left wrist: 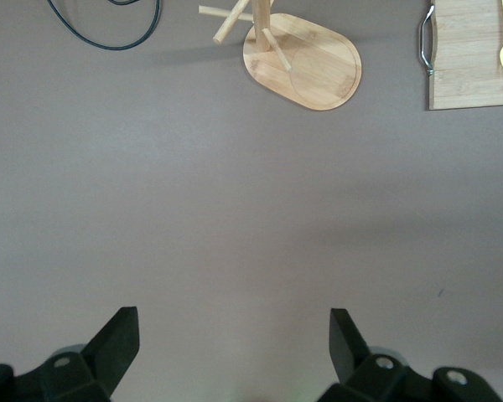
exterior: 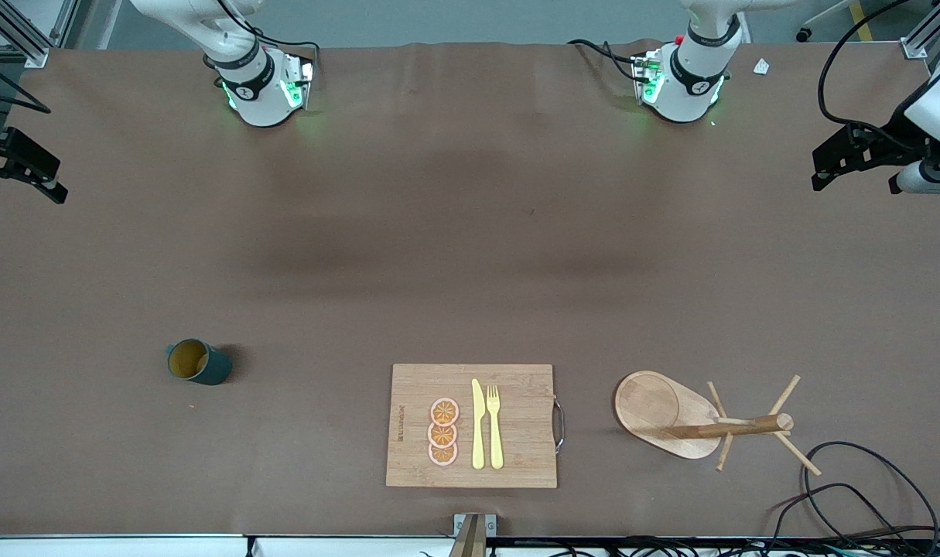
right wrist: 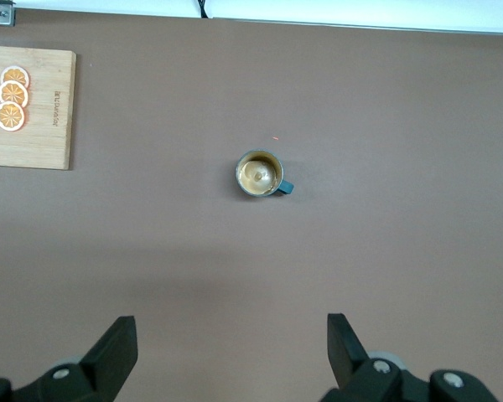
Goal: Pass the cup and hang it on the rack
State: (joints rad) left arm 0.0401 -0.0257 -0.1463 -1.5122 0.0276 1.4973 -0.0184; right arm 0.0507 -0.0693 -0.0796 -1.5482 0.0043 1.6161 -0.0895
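I am sitting at the very start of the job: nothing is being held yet, and both arms are waiting high at the edges of the surface. The right tool is hanging with its fingers spread wide, looking down at the cup, which is standing upright on the brown surface toward the right arm's end, its mustard inside showing. The left tool is likewise spread and empty, looking at the rack, which is standing toward the left arm's end with its pegs bare. Between the two a bamboo cutting board is carrying three orange slices, a yellow knife and fork. I judge the next move to be lowering the right tool onto the cup. Black cables are trailing near the rack.
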